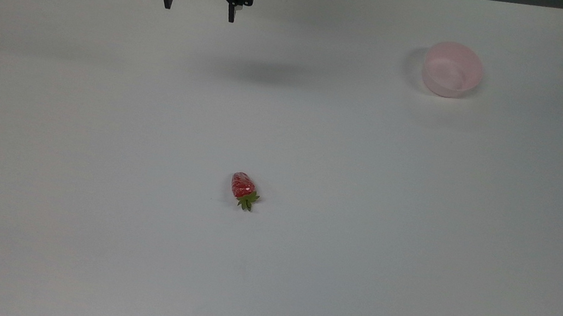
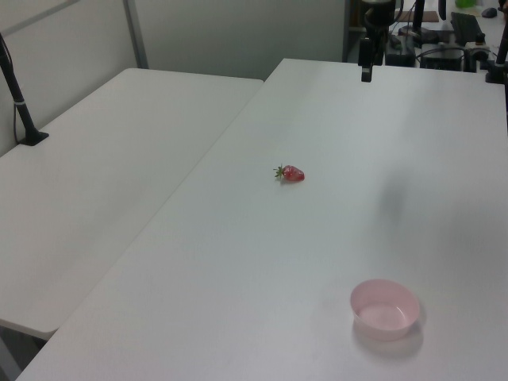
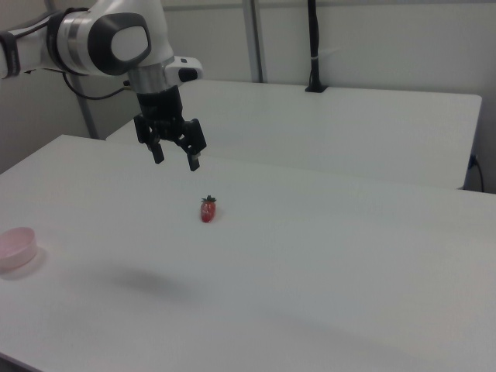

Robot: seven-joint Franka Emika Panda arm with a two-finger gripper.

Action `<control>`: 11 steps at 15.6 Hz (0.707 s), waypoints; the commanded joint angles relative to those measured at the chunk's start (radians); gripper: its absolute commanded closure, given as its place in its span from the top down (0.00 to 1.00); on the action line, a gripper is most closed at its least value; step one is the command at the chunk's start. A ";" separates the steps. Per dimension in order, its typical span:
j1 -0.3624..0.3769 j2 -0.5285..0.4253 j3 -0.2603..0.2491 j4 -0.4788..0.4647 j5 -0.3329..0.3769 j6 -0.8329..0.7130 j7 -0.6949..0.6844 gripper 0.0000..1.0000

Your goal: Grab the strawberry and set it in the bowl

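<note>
A broad white bench [image 1: 87, 208] filled the room's middle under soft, even light. A second white table [image 2: 103, 182] stood beside it, a narrow gap between them, with a black pole [image 2: 20, 103] clamped at its edge. Pale partition walls [image 3: 372, 39] rose behind.

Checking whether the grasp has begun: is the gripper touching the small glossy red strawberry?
Apart. In the right view the gripper hangs open above the white table, with bare tabletop between its fingers and the strawberry.
</note>
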 commanded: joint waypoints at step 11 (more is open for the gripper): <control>0.040 0.015 -0.054 0.020 0.104 0.059 -0.085 1.00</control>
